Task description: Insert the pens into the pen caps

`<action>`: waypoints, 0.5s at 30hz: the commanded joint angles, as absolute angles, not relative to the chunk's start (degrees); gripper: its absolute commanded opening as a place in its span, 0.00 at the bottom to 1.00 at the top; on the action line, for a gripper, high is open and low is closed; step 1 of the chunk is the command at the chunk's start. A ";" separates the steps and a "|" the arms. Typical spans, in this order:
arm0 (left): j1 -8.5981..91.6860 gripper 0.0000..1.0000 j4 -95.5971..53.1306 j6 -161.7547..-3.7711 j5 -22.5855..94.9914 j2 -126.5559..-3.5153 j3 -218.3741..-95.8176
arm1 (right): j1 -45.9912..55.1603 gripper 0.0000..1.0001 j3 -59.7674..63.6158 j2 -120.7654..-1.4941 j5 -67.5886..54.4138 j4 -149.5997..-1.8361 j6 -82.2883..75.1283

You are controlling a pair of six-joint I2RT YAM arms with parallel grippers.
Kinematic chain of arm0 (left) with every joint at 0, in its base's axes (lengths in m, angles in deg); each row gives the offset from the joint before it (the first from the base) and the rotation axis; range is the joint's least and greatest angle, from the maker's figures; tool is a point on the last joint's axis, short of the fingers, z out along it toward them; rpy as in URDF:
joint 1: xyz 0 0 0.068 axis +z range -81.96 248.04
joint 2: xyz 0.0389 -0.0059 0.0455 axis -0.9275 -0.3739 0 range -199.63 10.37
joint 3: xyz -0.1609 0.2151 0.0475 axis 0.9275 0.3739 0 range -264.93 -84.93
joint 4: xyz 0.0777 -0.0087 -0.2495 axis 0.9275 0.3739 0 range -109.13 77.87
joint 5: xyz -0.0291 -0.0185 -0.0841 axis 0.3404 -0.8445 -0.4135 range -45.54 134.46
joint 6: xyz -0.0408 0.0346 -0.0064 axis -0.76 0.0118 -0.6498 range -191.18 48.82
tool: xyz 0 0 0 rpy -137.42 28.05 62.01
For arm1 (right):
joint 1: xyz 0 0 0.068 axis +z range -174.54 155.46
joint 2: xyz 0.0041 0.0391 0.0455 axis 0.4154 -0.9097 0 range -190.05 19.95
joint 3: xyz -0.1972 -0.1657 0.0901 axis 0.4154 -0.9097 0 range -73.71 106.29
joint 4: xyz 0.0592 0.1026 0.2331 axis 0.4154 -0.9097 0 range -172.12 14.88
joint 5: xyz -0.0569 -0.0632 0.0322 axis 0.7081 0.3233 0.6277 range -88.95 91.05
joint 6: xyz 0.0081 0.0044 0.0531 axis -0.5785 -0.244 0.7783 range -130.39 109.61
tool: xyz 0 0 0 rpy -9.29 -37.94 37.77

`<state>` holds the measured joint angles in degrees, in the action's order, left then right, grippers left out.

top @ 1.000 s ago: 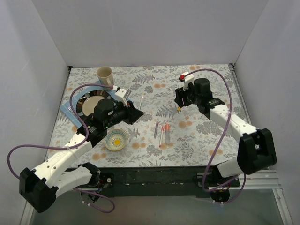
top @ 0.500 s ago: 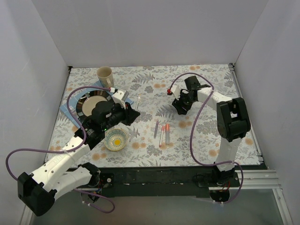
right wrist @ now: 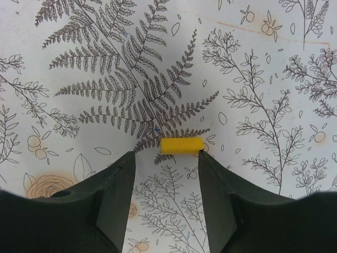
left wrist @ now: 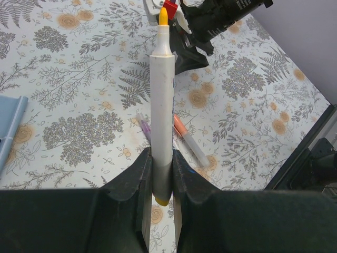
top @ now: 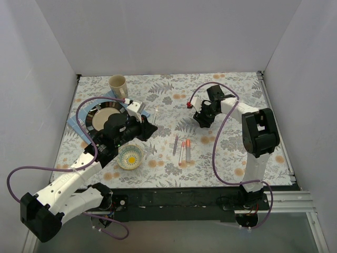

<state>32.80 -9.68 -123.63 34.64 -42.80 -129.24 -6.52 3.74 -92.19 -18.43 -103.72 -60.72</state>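
Note:
My left gripper (left wrist: 161, 158) is shut on a pale pen (left wrist: 161, 100) with a yellow tip, which juts forward above the table. In the top view this gripper (top: 149, 128) hovers left of centre and the pen (top: 156, 114) points toward the back of the table. A yellow pen cap (right wrist: 181, 145) lies on its side on the cloth. My right gripper (right wrist: 166, 155) is open and low over it; the right fingertip (right wrist: 206, 158) touches the cap's right end, the left one stands apart. Three more pens (top: 181, 149) lie side by side mid-table. Other caps are on pens.
A beige mug (top: 118, 84) stands at the back left. A dark-rimmed plate (top: 90, 112) sits on a blue napkin beside my left arm. A small yellow-patterned bowl (top: 130, 156) sits near the front left. White walls close in the table on three sides.
The right arm swung inward and brought its gripper down to the cloth over the yellow cap, with the jaws a little narrower. The left gripper shifted slightly, still holding its pen.

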 commanded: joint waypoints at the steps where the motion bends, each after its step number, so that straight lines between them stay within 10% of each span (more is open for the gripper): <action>1: 32.89 0.00 -10.08 -123.04 34.97 -42.45 -128.78 | -6.79 0.57 4.86 -94.04 -19.69 -102.54 -63.91; 15: 32.89 0.00 -10.08 -122.95 35.15 -42.19 -128.78 | -6.26 0.45 4.95 -95.27 -16.70 -100.79 -60.41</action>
